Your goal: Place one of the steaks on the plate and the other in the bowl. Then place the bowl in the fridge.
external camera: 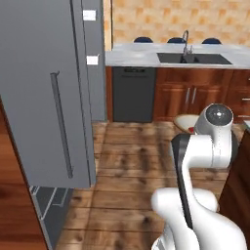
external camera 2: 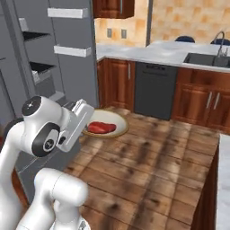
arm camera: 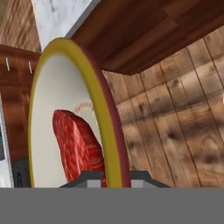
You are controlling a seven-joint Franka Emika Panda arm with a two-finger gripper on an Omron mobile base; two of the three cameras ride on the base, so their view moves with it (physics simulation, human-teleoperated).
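Note:
The bowl (external camera 2: 117, 123) hangs level above the wood floor, and my gripper (external camera 2: 86, 127) is shut on its near rim. One red steak (external camera 2: 101, 127) lies inside it. In the hand view the tan bowl rim (arm camera: 106, 114) runs between my gripper (arm camera: 114, 178) fingers, with the steak (arm camera: 77, 147) on the cream inside. In the left base view the bowl (external camera: 186, 120) peeks out from behind my arm. The grey fridge (external camera: 39, 93) stands to the left with its bar handle (external camera: 61, 127). Its door is open, showing black shelves (external camera 2: 37, 36) and white door bins (external camera 2: 68, 50).
A dark dishwasher (external camera: 133, 93) sits under the far counter, which holds a sink (external camera: 194, 58). Wood cabinets (external camera 2: 200, 99) line the back wall. Another cabinet (external camera: 239, 185) with a pale countertop (external camera 2: 224, 179) stands close on the right. Open floor (external camera 2: 148, 166) lies between.

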